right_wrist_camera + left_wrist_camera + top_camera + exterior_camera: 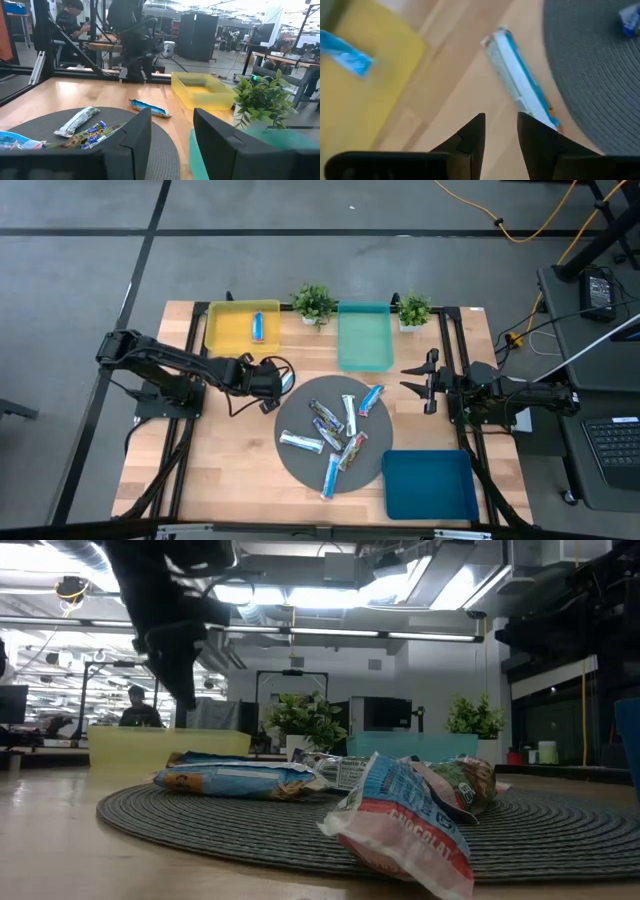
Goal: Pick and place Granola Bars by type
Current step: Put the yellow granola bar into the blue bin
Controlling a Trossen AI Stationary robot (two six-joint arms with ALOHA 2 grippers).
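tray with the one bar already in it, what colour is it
Yellow. The tray holding a single blue bar shows best in the high view.

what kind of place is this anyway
Probably a robotics lab in an open-plan office: a wooden table with two fixed arms, desks and a seated person behind, exposed ceiling ducts.

Both arms are showing matte black jointed links; the left tool (500, 145) is showing two blunt black wedge fingers, with black cables looping beside its wrist.
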